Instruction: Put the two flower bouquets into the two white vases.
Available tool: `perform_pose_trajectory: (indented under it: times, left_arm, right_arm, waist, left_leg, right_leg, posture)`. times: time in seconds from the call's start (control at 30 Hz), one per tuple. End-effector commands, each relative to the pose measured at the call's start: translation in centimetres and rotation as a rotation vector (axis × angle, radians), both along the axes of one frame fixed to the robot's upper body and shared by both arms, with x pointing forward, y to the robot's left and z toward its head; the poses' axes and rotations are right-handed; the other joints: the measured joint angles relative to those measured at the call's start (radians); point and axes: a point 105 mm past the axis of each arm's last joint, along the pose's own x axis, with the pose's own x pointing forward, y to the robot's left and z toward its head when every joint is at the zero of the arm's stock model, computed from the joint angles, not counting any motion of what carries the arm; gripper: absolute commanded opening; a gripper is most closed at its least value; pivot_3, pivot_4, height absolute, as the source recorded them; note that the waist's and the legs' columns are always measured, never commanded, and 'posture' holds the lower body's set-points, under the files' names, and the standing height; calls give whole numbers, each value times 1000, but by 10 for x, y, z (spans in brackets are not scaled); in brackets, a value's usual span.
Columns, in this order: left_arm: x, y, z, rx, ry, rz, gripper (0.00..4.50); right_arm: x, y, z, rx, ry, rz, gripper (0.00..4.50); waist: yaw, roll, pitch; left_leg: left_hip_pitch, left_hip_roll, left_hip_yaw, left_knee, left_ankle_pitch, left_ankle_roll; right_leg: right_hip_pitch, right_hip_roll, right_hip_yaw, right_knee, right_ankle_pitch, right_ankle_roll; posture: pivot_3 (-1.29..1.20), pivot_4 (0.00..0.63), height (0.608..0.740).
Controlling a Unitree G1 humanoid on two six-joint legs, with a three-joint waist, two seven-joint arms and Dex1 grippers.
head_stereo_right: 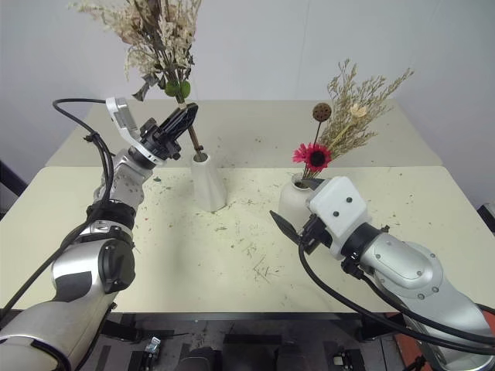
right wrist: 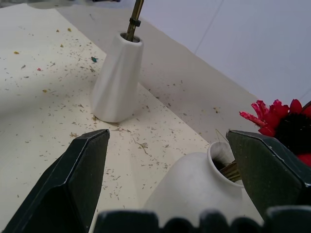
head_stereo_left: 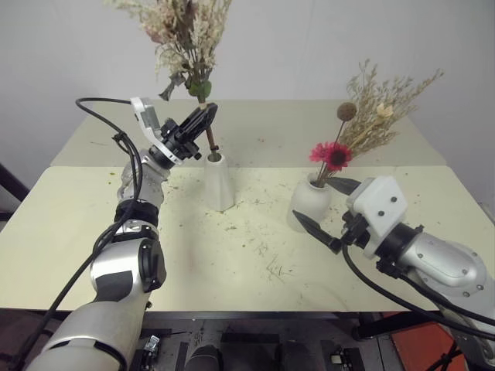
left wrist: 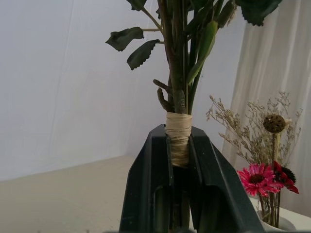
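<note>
Bouquets first: in the left eye view the rose bouquet [head_stereo_left: 184,39] sits at top centre, its brown stem already poking into the mouth of the tall vase [head_stereo_left: 218,182] mid-frame, and the left gripper [head_stereo_left: 203,117] is clamped on that stem well above the neck, probably to keep it upright while it goes in. Over on the right, the daisy bouquet [head_stereo_left: 363,124] is standing in the round vase [head_stereo_left: 309,202], with the right gripper [head_stereo_left: 325,212] spread wide right beside it, one finger on each side, I'd guess ready to steady it. The table [head_stereo_left: 232,263] is pale cream and speckled with dry crumbs. Left wrist view: two black fingers [left wrist: 150,189] squeeze the raffia-wrapped stem at lower centre, leathery green leaves above, the daisy bunch at lower right. Right wrist view: the chunky black fingers [right wrist: 73,179] gape at the bottom corners with the round vase's matte shoulder between them, and the slim cone-shaped vase stands at upper left, smooth and chalky-looking
</note>
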Motion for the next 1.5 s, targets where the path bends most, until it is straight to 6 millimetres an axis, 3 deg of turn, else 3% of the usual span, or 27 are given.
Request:
perform_pose_trajectory:
  times: [0.03,0.73,0.97,1.0,1.17,1.4,1.5]
  left_arm:
    - [-1,4,12,29,-54,29,127]
    - [4,-7,-18,144,-15,57,127]
    - [0,-7,-19,153,-31,33,127]
    - [0,-7,-19,151,-33,32,849]
    - [-4,-1,-21,173,-40,13,2345]
    - [-11,21,-45,274,8,40,4410]
    - [-18,34,-49,319,11,55,4466]
  right_arm:
    - [-3,1,11,0,-60,6,4500]
    - [-5,-2,8,19,-57,-13,4500]
    - [-3,-3,6,10,-54,-17,4500]
    - [-3,-3,6,10,-54,-16,4500]
    - [-3,-3,3,-4,-49,-14,4500]
    - [1,-6,-3,4,-22,-35,4500]
    - [1,-6,-5,4,-17,-36,4500]
  waist:
    - [0,0,0]
    - [0,0,0]
    - [1,0,0]
    - [0,0,0]
    - [-1,0,0]
    - [-4,0,0]
    - [-3,0,0]
  left_leg:
    - [0,0,0,0,0,0]
    - [0,0,0,0,0,0]
    - [0,0,0,0,0,0]
    - [0,0,0,0,0,0]
    - [0,0,0,0,0,0]
    - [1,1,0,0,0,0]
    - [1,1,0,0,0,0]
  right_leg:
    - [0,0,0,0,0,0]
    - [0,0,0,0,0,0]
    - [0,0,0,0,0,0]
    - [0,0,0,0,0,0]
    - [0,0,0,0,0,0]
    - [0,0,0,1,0,0]
    - [0,1,0,0,0,0]
  posture:
    - [0,150,740]
    - [0,150,740]
    - [0,150,740]
    - [0,150,740]
    - [0,150,740]
    - [0,150,740]
    - [0,150,740]
